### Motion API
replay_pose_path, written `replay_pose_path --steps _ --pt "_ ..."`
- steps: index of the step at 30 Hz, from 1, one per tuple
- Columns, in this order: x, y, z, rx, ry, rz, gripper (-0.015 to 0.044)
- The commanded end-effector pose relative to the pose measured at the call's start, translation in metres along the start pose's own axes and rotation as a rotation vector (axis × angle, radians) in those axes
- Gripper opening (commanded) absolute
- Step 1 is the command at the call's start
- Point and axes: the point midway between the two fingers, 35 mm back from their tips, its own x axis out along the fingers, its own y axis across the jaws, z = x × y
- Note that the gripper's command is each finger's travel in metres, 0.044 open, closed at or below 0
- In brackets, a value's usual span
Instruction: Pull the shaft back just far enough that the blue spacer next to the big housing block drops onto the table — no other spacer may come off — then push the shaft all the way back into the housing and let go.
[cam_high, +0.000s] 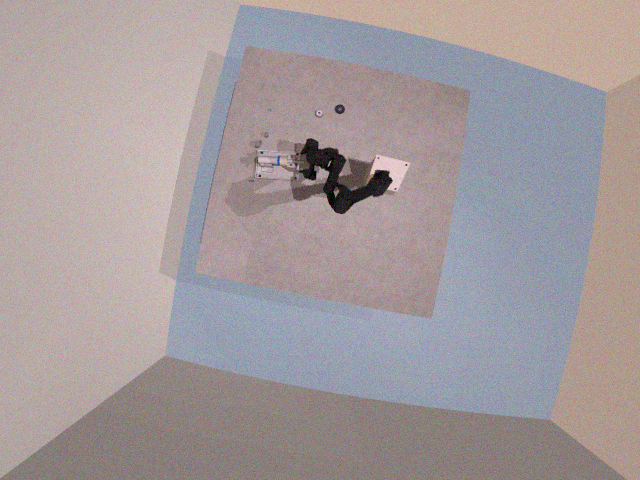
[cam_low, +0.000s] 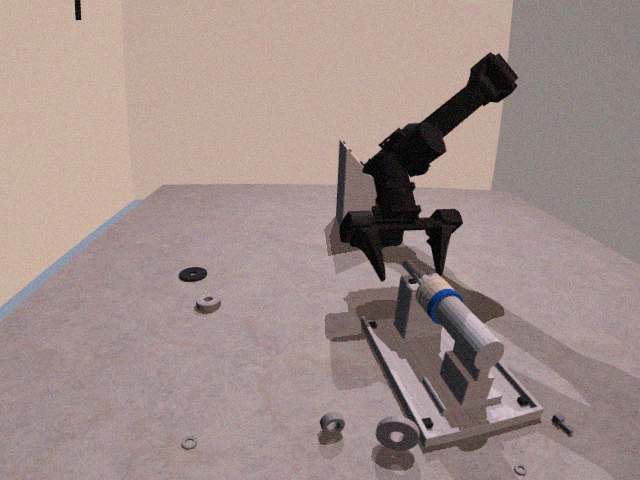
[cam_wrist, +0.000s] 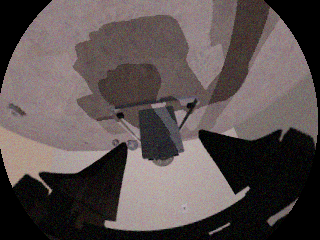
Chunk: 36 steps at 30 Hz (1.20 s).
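The grey-white cylindrical housing lies on supports above a pale base tray. The blue spacer is around the shaft line at the housing's arm-side end, with beige spacers beside it. The thin grey shaft end sticks out past them towards the arm. My gripper is wide open and empty, its fingertips on either side of the shaft-end region. Whether they are level with the shaft is unclear. The shaft is not distinct in the wrist view.
An upright dark post stands at the tray's arm-side end. A black ring and a white ring lie off to one side. A grey ring, a bolt and small washers lie near the tray.
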Motion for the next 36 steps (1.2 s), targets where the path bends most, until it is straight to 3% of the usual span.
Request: replay_pose_path --steps 1,36 --pt "0.001 0.001 -0.002 -0.001 0.005 0.003 0.044" --pt "0.013 0.0 -0.002 -0.001 0.006 0.002 0.044"
